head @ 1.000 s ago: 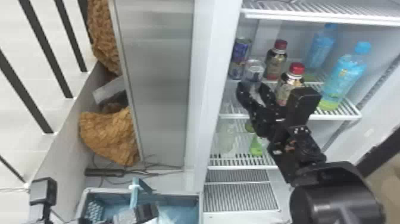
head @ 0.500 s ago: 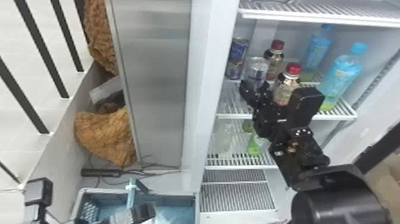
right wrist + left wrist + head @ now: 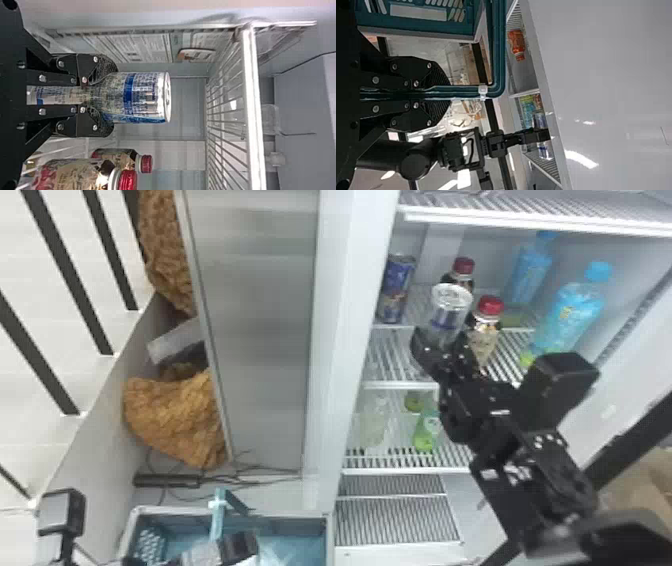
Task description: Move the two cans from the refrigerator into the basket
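Note:
My right gripper [image 3: 442, 352] is inside the refrigerator, around the lower part of a silver-and-blue can [image 3: 451, 307]. In the right wrist view, the right gripper [image 3: 97, 95] is shut on that can [image 3: 144, 97], its lid end pointing away from the palm. The other can [image 3: 396, 290], dark blue, stands on the shelf to the left. At the bottom left, my left gripper [image 3: 217, 552] is by the blue basket [image 3: 280, 524]. The left wrist view has the left gripper [image 3: 443, 93] shut on the basket's teal handle [image 3: 466, 91].
Red-capped bottles [image 3: 482, 335] stand right beside the held can, with blue bottles [image 3: 570, 315] farther right. A wire shelf edge [image 3: 540, 225] runs above. The refrigerator's side wall [image 3: 345, 340] stands between the shelves and the basket side; green bottles [image 3: 425, 432] are on the shelf below.
My right gripper was open beside the silver-and-blue can a second ago and has closed on it. The can has risen off its place, and its top now stands higher beside the bottles.

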